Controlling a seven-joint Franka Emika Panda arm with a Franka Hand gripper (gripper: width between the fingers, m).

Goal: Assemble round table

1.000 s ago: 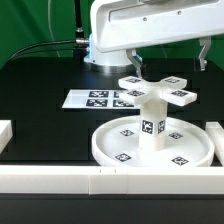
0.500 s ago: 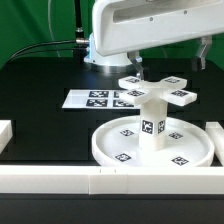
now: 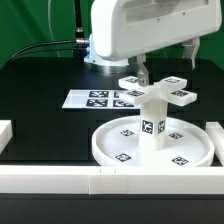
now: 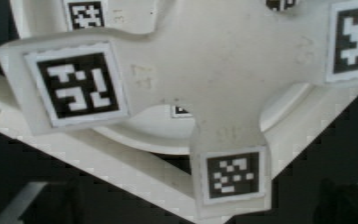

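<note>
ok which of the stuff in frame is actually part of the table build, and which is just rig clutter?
Part of the build:
- round disc, rimmed, flat on the table
- leg, upright on the disc's centre
- cross-shaped piece, on top of the leg

Just lying about:
- marker board, flat behind the disc
- white border blocks along the near edge
</note>
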